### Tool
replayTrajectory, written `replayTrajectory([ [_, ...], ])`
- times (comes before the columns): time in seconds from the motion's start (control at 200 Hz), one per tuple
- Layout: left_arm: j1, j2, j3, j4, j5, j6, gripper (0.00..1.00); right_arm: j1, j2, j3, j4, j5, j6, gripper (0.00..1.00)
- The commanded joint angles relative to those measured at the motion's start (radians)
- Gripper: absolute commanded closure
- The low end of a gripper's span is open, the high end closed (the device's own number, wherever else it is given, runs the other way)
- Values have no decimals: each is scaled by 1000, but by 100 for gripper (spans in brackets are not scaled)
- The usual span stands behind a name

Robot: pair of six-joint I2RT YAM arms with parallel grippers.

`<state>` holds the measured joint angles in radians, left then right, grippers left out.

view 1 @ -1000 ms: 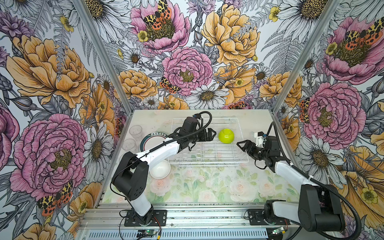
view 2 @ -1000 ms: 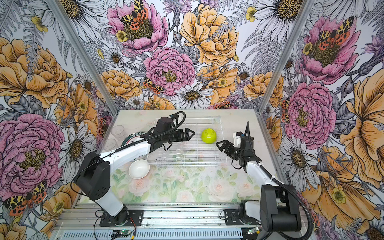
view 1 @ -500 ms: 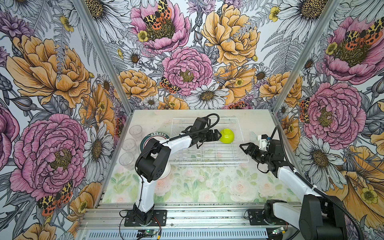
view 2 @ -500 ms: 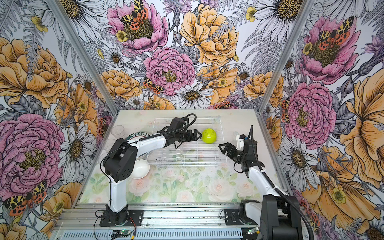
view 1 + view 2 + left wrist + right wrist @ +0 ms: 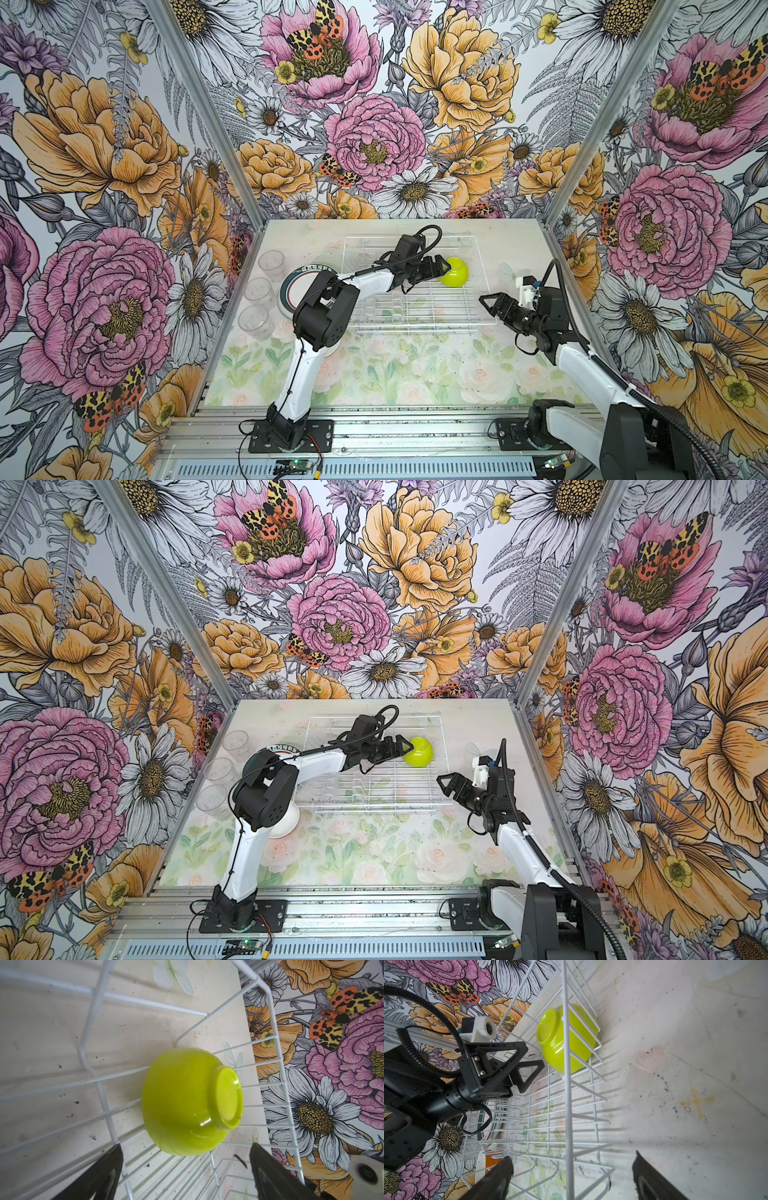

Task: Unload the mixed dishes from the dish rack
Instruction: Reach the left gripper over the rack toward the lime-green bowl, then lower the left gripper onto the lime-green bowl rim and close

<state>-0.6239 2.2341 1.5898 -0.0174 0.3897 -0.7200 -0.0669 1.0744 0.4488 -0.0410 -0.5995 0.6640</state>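
Lime-green bowl [image 5: 455, 272] sits inverted in the dish rack [image 5: 415, 323] near its right wall, just ahead of the left gripper [image 5: 441, 266], jaws spread. Straddle the rounded wall, avoid the wires, then close. Right gripper [image 5: 492, 303] hangs outside, jaws apart.

White links [image 5: 297, 382], black joints [image 5: 320, 311], corrugated black cables [image 5: 437, 1011], triangular end effectors [image 5: 535, 1054]

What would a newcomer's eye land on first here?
The loud floral wallpaper of pink and orange blooms on every wall hits first. Next comes the lime-green plastic bowl, overturned at the far right end of the white wire dish rack, with the open left gripper right beside it. Three clear plastic tumblers stand in a row along the left edge of the table.
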Motion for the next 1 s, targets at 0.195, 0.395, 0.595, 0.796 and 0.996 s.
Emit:
replayTrajectory([
  [0.195, 7, 71, 96, 14, 21, -46, 4, -5, 15, 13, 27, 5, -31, 9],
  [0.395, 5, 105, 135, 2, 31, -53, 3, -6, 6, 15, 26, 0, -34, 9],
  [0.595, -5, 134, 181, -13, 46, -57, 1, -7, -1, 18, 25, 2, -28, 9],
  [0.796, -20, 161, 229, -26, 64, -61, 1, -6, -7, 21, 24, 1, -26, 9],
  [0.996, -20, 154, 230, -25, 57, -57, 1, -7, -7, 19, 21, 10, -27, 9],
])
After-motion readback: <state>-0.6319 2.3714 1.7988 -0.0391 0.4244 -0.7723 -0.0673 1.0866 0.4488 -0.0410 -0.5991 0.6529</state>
